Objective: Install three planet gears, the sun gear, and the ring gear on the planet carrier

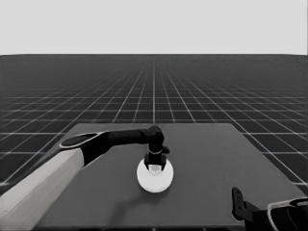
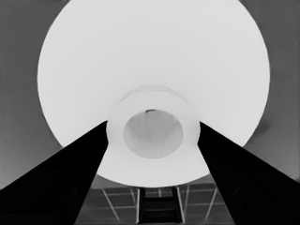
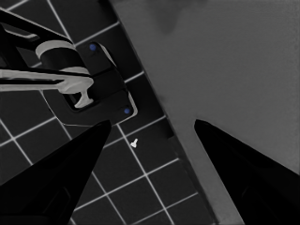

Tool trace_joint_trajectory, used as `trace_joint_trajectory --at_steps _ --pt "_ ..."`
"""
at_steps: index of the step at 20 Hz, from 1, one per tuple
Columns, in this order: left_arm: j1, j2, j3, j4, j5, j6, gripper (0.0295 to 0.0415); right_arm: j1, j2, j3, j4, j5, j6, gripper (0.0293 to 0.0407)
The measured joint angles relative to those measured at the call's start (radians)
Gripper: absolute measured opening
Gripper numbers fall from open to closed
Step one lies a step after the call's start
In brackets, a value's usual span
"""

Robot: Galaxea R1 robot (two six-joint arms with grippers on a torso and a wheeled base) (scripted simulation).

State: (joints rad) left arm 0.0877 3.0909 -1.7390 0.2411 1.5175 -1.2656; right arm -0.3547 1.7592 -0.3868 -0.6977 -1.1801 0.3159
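Only one white round part shows on the table, the larger round part (image 1: 155, 177), near the middle toward the front. My left gripper (image 1: 155, 164) stands straight over it. In the left wrist view the larger round part (image 2: 154, 61) fills the picture, and my left gripper (image 2: 153, 123) is shut on its raised centre collar, with one finger pressed against each side. The collar's hole shows pale between them. The planet gears, the sun gear and the smaller round part are hidden. My right gripper (image 1: 237, 196) is parked at the table's front right corner, open and holding nothing.
The left arm's pale grey part (image 1: 38, 187) crosses the table's front left. In the right wrist view a tiny white piece (image 3: 134, 143) lies on the floor grid past the table's edge (image 3: 187, 145), beside dark machinery (image 3: 93, 89) with blue lights.
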Motion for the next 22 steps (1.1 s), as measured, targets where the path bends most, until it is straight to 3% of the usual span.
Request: trace_joint_trajectory --at_steps 22 --pt "0.000 0.000 0.000 0.000 0.000 0.192 0.0348 0.000 0.000 0.000 0.000 0.000 0.000 0.0385"
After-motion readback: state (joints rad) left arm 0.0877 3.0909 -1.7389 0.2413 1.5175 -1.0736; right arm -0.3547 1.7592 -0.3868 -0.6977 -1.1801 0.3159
